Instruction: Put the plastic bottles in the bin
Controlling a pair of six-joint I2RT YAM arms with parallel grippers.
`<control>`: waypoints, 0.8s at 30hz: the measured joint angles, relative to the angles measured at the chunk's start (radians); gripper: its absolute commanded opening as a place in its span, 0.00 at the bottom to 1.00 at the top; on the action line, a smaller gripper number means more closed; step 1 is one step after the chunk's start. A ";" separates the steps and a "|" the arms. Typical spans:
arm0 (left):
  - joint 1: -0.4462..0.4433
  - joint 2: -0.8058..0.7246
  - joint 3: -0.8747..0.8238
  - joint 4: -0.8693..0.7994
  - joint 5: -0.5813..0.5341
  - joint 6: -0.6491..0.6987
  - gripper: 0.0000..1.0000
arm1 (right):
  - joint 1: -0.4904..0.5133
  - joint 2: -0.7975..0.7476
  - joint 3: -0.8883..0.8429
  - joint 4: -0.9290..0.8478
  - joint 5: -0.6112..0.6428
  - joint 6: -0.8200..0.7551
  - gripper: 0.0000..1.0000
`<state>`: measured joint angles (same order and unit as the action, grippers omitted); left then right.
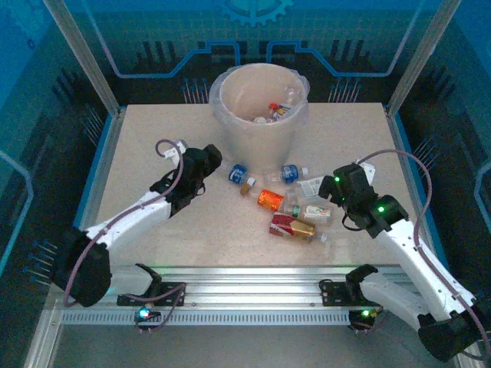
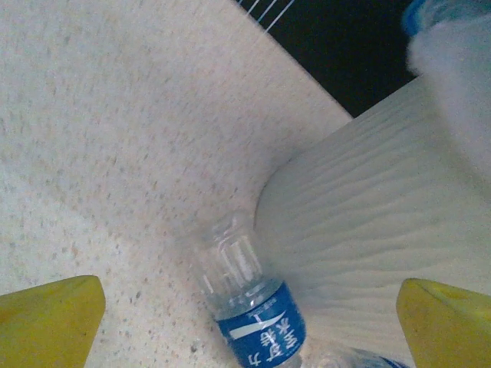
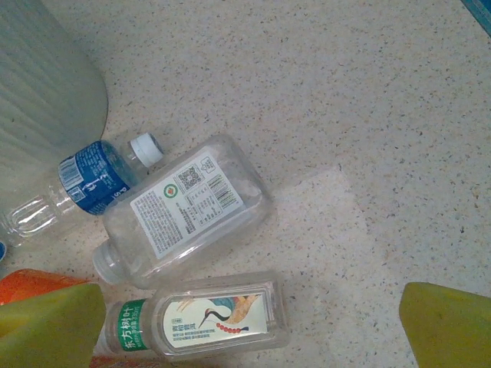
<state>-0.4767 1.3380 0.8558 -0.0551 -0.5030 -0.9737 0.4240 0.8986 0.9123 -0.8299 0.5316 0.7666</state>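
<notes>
Your left hand (image 1: pixel 205 162) hangs released, fingers (image 2: pixel 46 322) spread wide, just off the left-front foot of the bin (image 1: pixel 249 144). The blue-labelled bottle (image 2: pixel 244 295) lies flat on the tabletop (image 2: pixel 115 153) straight ahead of that hand, centred between the fingers and close against the bin's wall; whether it touches, you cannot tell. Its long axis runs along the hand's reach, so the fingers would close across its width. This arm is the nearer one. Your right hand (image 1: pixel 337 188), also released, hovers at the bin's right-front over the other plastic bottles (image 3: pixel 184 207). A few lie inside the bin.
</notes>
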 measured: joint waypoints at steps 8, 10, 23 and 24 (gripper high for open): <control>0.024 0.187 0.018 -0.005 0.090 -0.181 0.98 | 0.000 0.001 0.000 0.000 -0.008 0.000 1.00; 0.032 0.229 0.031 0.004 0.117 -0.210 0.97 | 0.000 0.001 0.000 0.000 -0.009 0.000 1.00; 0.056 0.425 0.153 0.072 0.232 -0.304 0.90 | 0.000 0.008 0.000 0.000 -0.011 0.000 1.00; 0.057 0.435 0.158 0.080 0.239 -0.311 0.89 | 0.000 0.012 0.000 0.000 -0.013 0.000 1.00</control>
<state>-0.4198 1.7733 1.0142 0.0250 -0.2642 -1.2842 0.4240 0.9104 0.9123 -0.8295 0.5190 0.7662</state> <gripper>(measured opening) 0.899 0.997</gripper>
